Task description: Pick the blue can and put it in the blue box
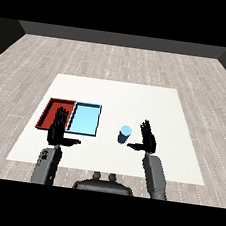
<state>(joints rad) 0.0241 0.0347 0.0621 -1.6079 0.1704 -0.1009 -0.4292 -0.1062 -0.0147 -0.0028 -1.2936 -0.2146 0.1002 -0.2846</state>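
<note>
Blue can [124,135] upright, long axis vertical, beside open-fingered right hand [148,138].

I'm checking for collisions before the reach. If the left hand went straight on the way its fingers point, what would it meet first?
The left hand is open, its fingers pointing away across the table. Straight ahead lies the red tray, with the light blue tray just to its right. Whether the hand would pass above the red tray is unclear.

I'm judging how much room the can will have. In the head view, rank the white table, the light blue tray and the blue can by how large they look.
1. White table, far the largest.
2. Light blue tray.
3. Blue can, clearly the smallest.
</note>
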